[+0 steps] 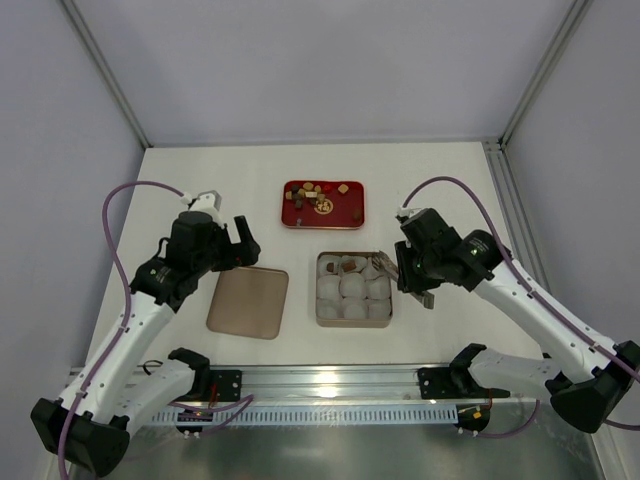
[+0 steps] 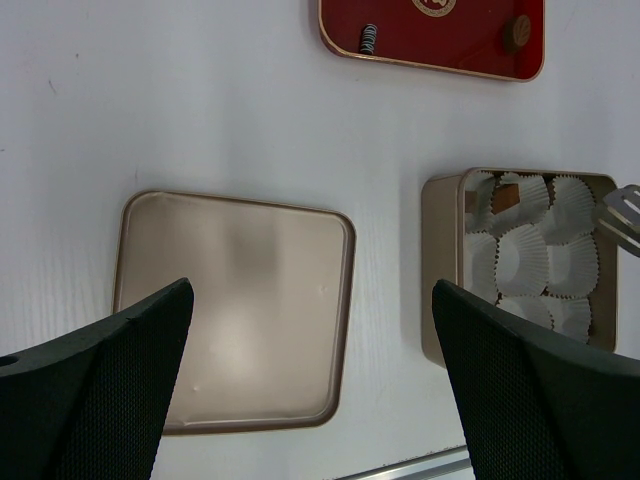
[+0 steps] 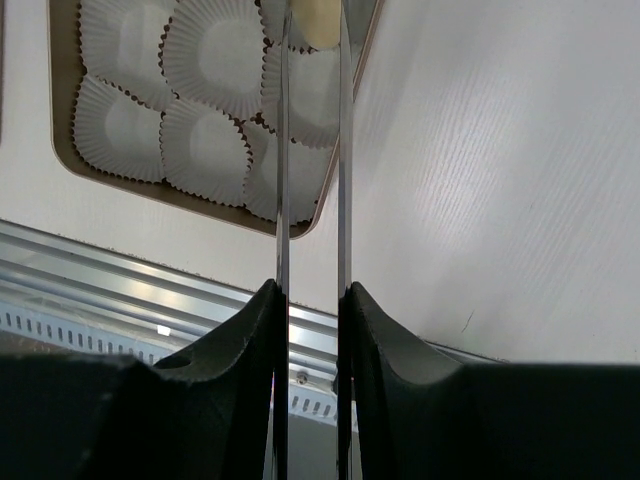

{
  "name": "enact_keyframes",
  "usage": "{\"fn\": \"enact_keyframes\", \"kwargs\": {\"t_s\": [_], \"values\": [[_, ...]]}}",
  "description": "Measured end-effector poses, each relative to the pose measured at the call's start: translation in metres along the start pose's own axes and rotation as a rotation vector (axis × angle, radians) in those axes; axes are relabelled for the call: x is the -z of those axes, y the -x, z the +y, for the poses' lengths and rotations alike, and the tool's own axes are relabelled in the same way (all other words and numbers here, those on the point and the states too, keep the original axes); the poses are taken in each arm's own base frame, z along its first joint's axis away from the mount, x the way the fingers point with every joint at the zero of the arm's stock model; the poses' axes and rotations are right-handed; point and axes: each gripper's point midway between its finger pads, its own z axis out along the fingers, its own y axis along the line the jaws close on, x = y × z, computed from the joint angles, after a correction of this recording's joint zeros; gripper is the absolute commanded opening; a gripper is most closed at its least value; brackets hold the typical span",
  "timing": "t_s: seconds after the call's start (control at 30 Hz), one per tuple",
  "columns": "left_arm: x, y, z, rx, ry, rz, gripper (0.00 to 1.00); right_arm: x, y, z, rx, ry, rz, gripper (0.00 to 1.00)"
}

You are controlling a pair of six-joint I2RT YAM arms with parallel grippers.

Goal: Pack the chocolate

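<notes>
Top external view is showing a red rectangular metal tray (image 1: 300,220) lying at the far middle of the white table (image 1: 450,180), carrying most of the small brown, tan and gold chocolates (image 1: 318,197). Nearer the arms, a gold square tin (image 1: 318,290) lined with white pleated paper cups (image 1: 352,290) is sitting on the table, with its flat gold lid (image 1: 248,302) lying just beside it on the left. The right gripper (image 3: 312,292) is reaching over the tin's far right corner. Two long thin metal blades (image 3: 283,150) are extending from its black fingers and pinching a round cream-coloured sweet (image 3: 318,24) above a corner cup. A tan-brown piece (image 2: 505,196) is resting in a cup in the tin's far row. The left gripper (image 2: 310,330) is hovering over the lid, its fingers spread wide and holding nothing.
</notes>
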Motion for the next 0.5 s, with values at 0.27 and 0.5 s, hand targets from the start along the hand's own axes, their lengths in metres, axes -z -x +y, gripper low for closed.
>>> {"fn": "enact_keyframes", "kwargs": {"t_s": [0.27, 0.5], "values": [[-0.001, -0.001, 0.0, 0.0, 0.002, 0.003, 1.0, -0.011, -0.005, 0.001, -0.005, 0.002, 0.021, 0.35], [-0.001, -0.001, 0.0, 0.0, 0.002, 0.003, 1.0, -0.023, -0.003, 0.004, -0.003, -0.004, 0.031, 0.41]]}}
